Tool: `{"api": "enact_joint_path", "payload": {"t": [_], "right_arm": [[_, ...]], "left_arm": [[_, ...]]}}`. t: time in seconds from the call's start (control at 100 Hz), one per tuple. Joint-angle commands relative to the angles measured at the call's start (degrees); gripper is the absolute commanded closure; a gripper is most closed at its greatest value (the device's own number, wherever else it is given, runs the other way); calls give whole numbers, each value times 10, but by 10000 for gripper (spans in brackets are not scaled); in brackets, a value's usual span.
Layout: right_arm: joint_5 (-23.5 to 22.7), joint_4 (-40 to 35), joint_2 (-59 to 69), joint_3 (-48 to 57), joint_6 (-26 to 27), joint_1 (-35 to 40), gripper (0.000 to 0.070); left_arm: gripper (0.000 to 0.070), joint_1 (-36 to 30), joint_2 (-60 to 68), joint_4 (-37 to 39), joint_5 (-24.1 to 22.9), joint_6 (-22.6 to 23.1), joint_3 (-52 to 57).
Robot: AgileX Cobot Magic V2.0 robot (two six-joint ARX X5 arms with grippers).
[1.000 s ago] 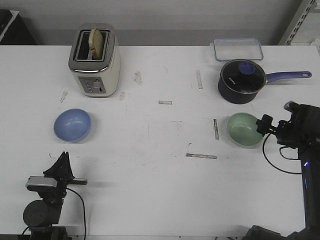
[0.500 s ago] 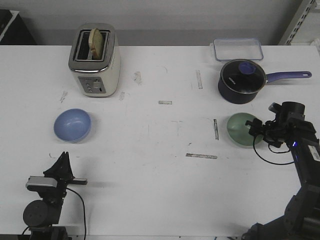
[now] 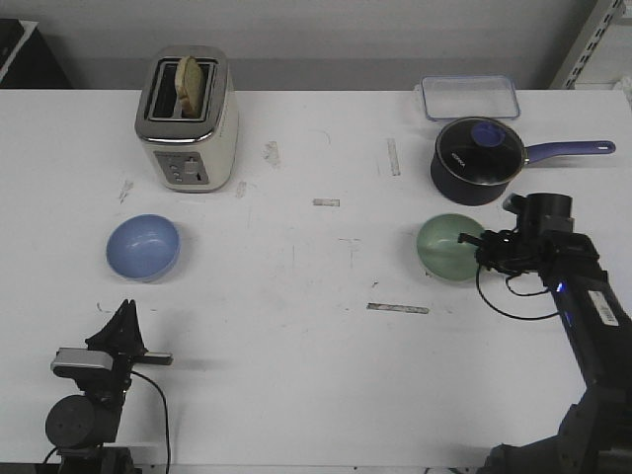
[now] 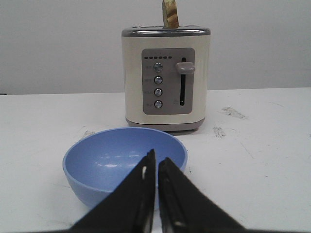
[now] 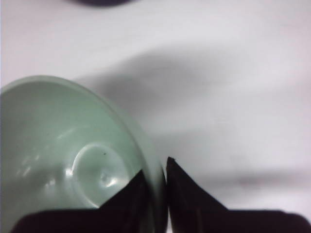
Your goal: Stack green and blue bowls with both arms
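The pale green bowl is right of the table's middle, held by its right rim and tilted. My right gripper is shut on that rim; in the right wrist view the rim of the green bowl passes between the two fingers of my right gripper. The blue bowl sits upright on the left of the table. My left gripper is shut and empty, just in front of the blue bowl in the left wrist view, where the tips of my left gripper nearly touch.
A cream toaster with a slice of bread stands behind the blue bowl; it also shows in the left wrist view. A dark navy saucepan with a long handle stands just behind the green bowl. A clear lidded box lies at the back right.
My right gripper has carried the green bowl leftward, toward the table's middle. The left arm and the blue bowl have not moved.
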Motion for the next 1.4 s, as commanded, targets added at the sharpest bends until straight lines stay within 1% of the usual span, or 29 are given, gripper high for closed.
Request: {"api": "enact_joint_path", "payload": {"t": [0.0,0.07,0.25,0.37,0.44,0.57,0.66,0.68,0.71,0.81,0.85,0.88,0.95,1.01,1.08,1.21,1.25,1.33,1.39], "right_arm": [[-1,5,6,12,31,45,691],[-1,13,8,12,49,95,691],[4,78,23,12,105,215,691],[22,113,46,12,131,273,691],[34,128,60,12,142,296,691],[35,153,88,12,166,328,690],[35,161,95,12,167,337,678],[35,162,96,12,167,338,668],[36,162,96,12,167,339,631],[37,162,96,12,167,339,429],[37,163,96,12,166,339,366],[37,163,95,12,165,339,342],[40,163,86,12,164,338,340],[48,166,72,12,156,334,340],[56,170,50,12,132,326,340],[69,173,0,12,36,309,343],[83,173,-18,12,3,304,345],[125,178,-49,8,-53,293,352],[157,192,-74,-3,-90,280,382]], "left_arm": [[699,1,-1,6,1,7,-12],[699,1,-1,6,1,7,-12],[699,1,-1,6,1,7,-12],[699,1,-1,6,1,7,-12],[699,1,-1,6,1,7,-12],[699,1,-1,6,1,7,-12],[699,1,-1,6,1,7,-12],[699,1,-1,6,1,7,-12],[699,1,-1,6,1,7,-12],[699,1,-1,6,1,7,-12],[699,1,-1,6,1,7,-12],[699,1,-1,6,1,7,-12],[699,1,-1,6,1,7,-12],[699,1,-1,6,1,7,-12],[699,1,-1,6,1,7,-12],[699,1,-1,6,1,7,-12],[699,1,-1,6,1,7,-12],[699,1,-1,6,1,7,-12],[699,1,-1,6,1,7,-12]]}}
